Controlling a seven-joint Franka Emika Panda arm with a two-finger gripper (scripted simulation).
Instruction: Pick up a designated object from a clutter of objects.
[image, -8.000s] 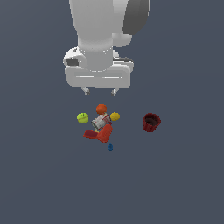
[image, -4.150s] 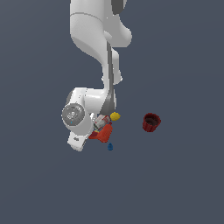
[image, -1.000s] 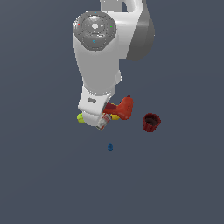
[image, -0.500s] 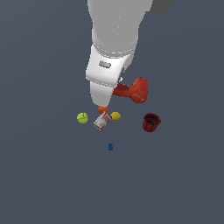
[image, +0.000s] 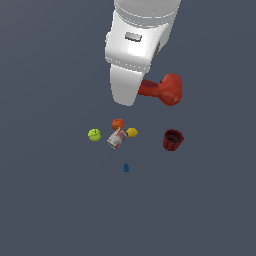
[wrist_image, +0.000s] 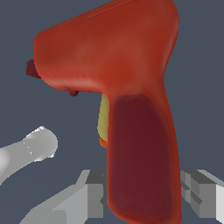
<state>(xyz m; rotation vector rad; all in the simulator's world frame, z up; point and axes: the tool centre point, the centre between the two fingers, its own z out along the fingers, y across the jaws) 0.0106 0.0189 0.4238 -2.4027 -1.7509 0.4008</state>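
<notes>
Glossy white rounded arm (image: 137, 45) with small grey rectangular marking, grey gripper (wrist_image: 144, 197)

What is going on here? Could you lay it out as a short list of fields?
Held item: red tool, lifted clear of the surface
Grip: jaws closed on its stem, seen in the wrist view
Left below: yellow-green ball, orange ball, lemon shape, can, blue drop, dark red cup
Cup: upright, apart from the cluster
Can: lying tilted, touching or nearly touching the orange ball
</notes>
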